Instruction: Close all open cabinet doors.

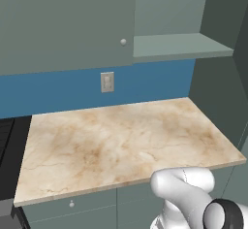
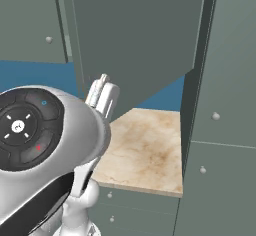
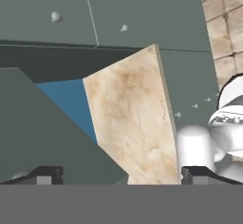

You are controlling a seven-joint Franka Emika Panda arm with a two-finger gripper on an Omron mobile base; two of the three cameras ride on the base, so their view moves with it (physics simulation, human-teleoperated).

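One upper cabinet door (image 1: 63, 24) is shut, with its round knob (image 1: 123, 41) at the lower right corner. To its right the cabinet stands open, and its bare shelf (image 1: 179, 46) shows. That cabinet's door (image 2: 135, 30) is swung out toward me as a big grey-green panel above the counter. In the hand view the same door (image 3: 47, 123) fills the lower left. My gripper (image 3: 121, 175) is open, its fingertips (image 3: 45, 175) wide apart, just below the door's lower corner. The white hand (image 2: 102, 96) rises under the door's bottom edge.
A marble counter (image 1: 121, 140) runs below the cabinets, backed by a blue wall with a light switch (image 1: 107, 82). A black stove (image 1: 9, 155) borders it on the left. Drawer fronts (image 1: 71, 204) sit under the counter. A tall cabinet (image 2: 225, 80) stands at the right.
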